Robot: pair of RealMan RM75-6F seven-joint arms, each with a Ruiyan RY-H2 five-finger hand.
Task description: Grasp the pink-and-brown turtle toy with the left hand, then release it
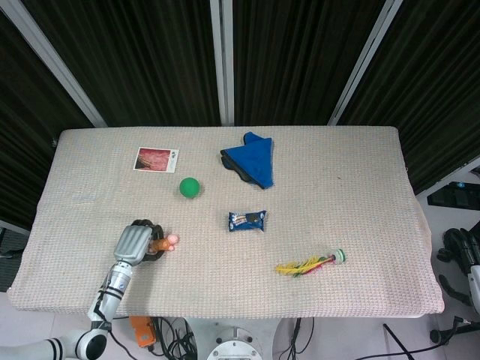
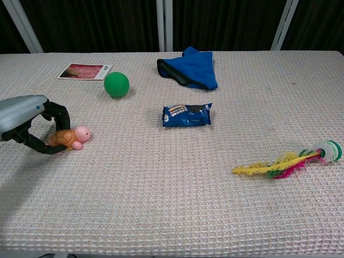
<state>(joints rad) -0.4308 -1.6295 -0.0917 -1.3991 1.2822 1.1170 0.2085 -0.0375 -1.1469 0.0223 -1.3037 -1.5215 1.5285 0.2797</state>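
The pink-and-brown turtle toy (image 2: 69,137) is at the table's front left, its pink head pointing right and tilted slightly up. My left hand (image 2: 29,123) grips it, black fingers curled around the brown shell from above and below. In the head view the left hand (image 1: 135,243) covers most of the turtle toy (image 1: 166,241), leaving the pink head and part of the brown shell showing. My right hand (image 1: 465,255) hangs off the table's right edge by dark equipment; its fingers are too small to read.
A green ball (image 2: 116,84) and a photo card (image 2: 84,71) lie behind the turtle. A blue snack packet (image 2: 187,114) sits mid-table, a blue cloth (image 2: 192,69) at the back, a feathered shuttlecock (image 2: 290,160) at front right.
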